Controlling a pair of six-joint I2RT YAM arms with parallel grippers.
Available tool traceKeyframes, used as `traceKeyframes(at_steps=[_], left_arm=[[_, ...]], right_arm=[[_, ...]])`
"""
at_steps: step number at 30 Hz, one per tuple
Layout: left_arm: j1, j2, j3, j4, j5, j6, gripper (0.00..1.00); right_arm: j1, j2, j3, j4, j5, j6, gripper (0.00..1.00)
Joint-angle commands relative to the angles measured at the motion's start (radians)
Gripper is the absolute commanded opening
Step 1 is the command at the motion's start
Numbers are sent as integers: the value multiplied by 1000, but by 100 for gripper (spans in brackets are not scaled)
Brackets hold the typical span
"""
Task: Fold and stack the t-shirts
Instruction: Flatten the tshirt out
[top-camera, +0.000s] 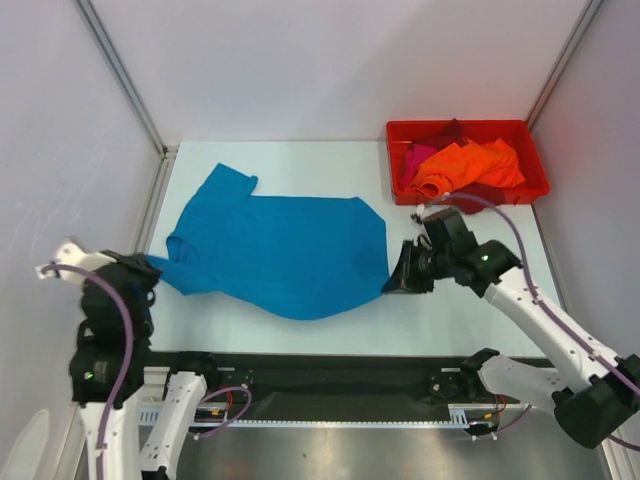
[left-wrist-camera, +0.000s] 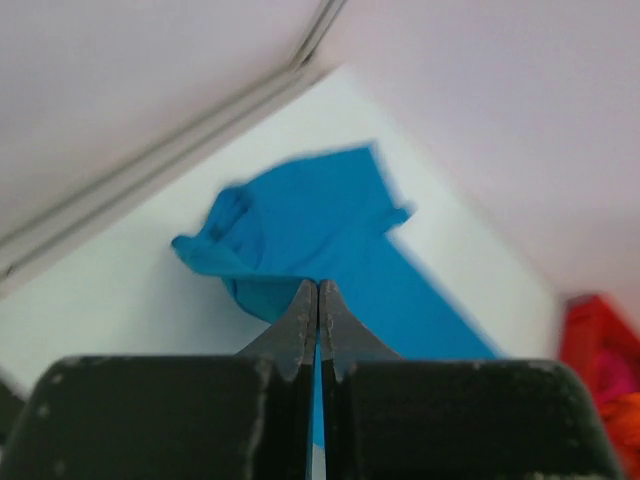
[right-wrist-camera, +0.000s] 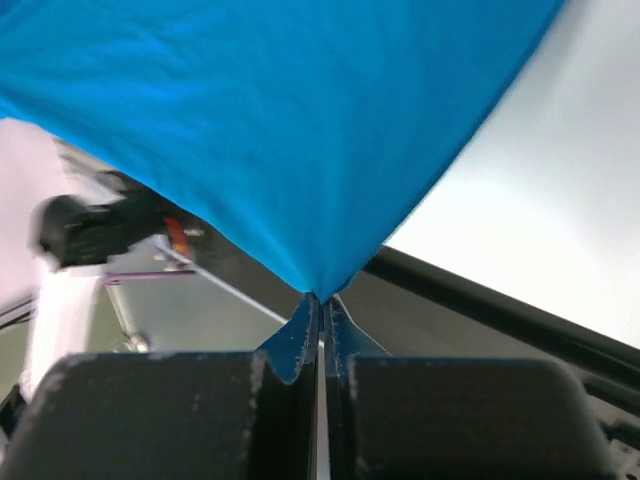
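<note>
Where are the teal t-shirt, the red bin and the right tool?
teal t-shirt (top-camera: 285, 255): top external view, middle of its body.
red bin (top-camera: 500, 192): top external view, near wall.
right tool (top-camera: 388, 287): top external view, between its fingertips.

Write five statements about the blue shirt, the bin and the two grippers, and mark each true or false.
1. The teal-blue t-shirt is outside the red bin. True.
2. The left gripper is open and well clear of the shirt. False: its fingers are closed at the shirt's left end, with blue cloth showing between them.
3. The right gripper is shut on an edge of the teal-blue t-shirt. True.
4. The red bin is empty. False: it holds an orange t-shirt and a magenta-pink t-shirt.
5. The red bin stands at the table's far left corner. False: it is at the far right.
</note>
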Motion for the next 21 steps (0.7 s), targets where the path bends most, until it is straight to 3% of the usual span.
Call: traceKeyframes(at_steps=[1,7,18,21], left_arm=[[-11,54,285,211,55,181,0],[-26,187,659,341,141,300,0],[-66,349,1168,442,272,347,0],[-70,410,1201,470,278,334,0]], right_arm=[[46,-12,278,-92,81,-41,0],[95,-28,646,-155,144,-44,0],[106,-131,924,-109,161,-3,0],[106,-90,1009,-138,198,-1,0]])
